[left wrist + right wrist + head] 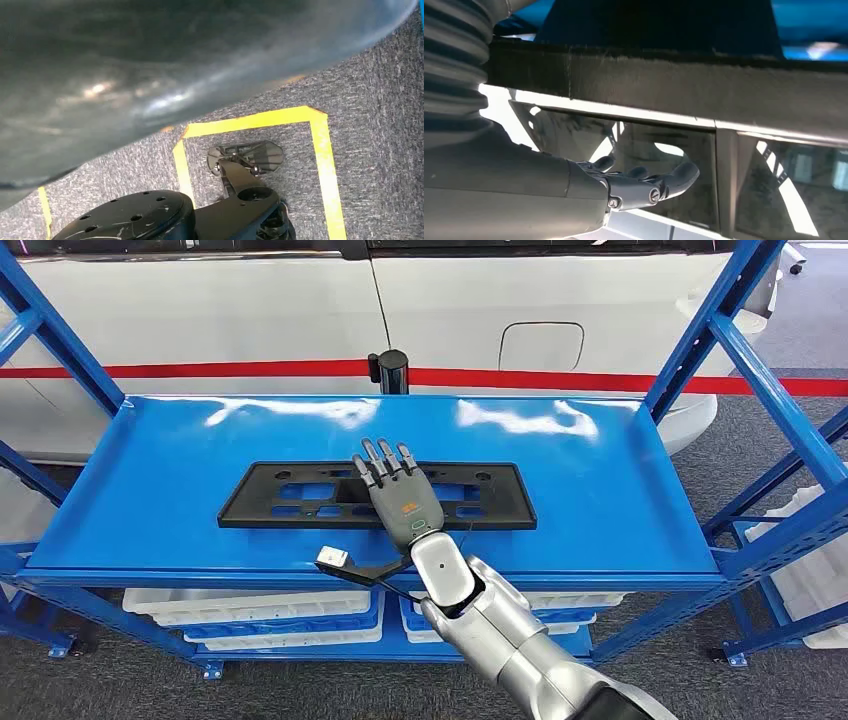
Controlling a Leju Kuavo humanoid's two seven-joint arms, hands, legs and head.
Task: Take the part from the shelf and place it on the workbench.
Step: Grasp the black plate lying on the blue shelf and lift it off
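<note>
Right hand (399, 492) flat, fingers spread over black part (270, 495) | nothing gripped | curl under near edge, lift level off blue shelf (600, 480)

Glossy blue shelf (600, 490) — long black part (290, 502) flat on it, about midway between the front and back edges.

The part (300, 496) lies flat on the shelf (600, 490), about midway between its near and far edges. The right hand (400, 490) rests on top of the part, right of its middle, the arm coming in from the near right. Bins (250, 612) sit on the lower level underneath. A car (500, 300) stands behind the shelf.
</note>
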